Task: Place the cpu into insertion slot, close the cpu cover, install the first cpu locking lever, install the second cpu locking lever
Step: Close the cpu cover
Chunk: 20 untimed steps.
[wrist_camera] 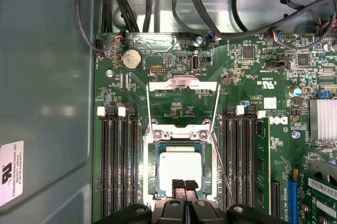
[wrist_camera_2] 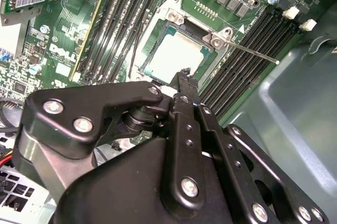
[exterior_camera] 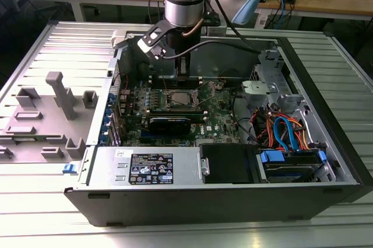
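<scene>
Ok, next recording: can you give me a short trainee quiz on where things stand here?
1. True or false: the cpu lies in the slot.
2. The gripper is nearest to: A the slot, B the blue cables, C the power supply.
3. Fill in: the fingers are ___ (open or shut).

Key: 1 true. 2 A, both wrist views show it right over the slot's edge. 3 shut.
</scene>
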Each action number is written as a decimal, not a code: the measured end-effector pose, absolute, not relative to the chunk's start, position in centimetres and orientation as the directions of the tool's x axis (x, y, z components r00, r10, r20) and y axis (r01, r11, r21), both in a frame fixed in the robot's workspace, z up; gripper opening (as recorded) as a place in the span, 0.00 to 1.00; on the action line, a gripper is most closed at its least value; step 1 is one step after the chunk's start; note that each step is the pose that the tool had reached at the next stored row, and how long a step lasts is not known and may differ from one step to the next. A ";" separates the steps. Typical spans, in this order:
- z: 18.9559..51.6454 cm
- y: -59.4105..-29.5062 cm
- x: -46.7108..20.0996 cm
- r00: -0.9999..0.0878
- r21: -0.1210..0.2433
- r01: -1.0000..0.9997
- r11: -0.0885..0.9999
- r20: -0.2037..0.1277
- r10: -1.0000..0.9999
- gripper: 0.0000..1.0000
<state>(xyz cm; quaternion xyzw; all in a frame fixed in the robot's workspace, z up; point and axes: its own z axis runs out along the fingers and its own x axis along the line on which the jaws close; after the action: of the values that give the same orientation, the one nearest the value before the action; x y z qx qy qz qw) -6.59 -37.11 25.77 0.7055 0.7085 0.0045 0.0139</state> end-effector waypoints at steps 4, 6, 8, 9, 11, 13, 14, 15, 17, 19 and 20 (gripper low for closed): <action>26.1 -37.1 -6.6 -0.004 0.026 1.000 0.004 -0.013 1.000 0.11; 26.1 -37.1 -6.6 -0.004 0.026 1.000 0.004 -0.013 1.000 0.11; 26.1 -37.1 -6.6 -0.004 0.026 1.000 0.004 -0.013 1.000 0.11; 26.1 -37.1 -6.6 -0.004 0.026 1.000 0.004 -0.013 1.000 0.11; 26.1 -37.1 -6.6 -0.004 0.026 1.000 0.004 -0.013 1.000 0.11; 26.1 -37.1 -6.6 -0.004 0.026 1.000 0.004 -0.013 1.000 0.11; 26.2 -37.1 -6.6 -0.004 0.026 1.000 0.004 -0.013 1.000 0.11; 26.2 -37.1 -6.6 -0.004 0.026 1.000 0.004 -0.013 1.000 0.11; 26.2 -37.1 -6.5 -0.004 0.025 1.000 0.004 -0.013 1.000 0.11; 26.2 -37.1 -6.3 -0.004 0.026 1.000 0.004 -0.013 1.000 0.11; 26.2 -37.1 -6.1 -0.004 0.026 1.000 0.004 -0.013 1.000 0.11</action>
<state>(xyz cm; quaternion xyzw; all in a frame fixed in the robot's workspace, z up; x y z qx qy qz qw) -6.11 -37.11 26.16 0.7056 0.7085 0.0044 0.0137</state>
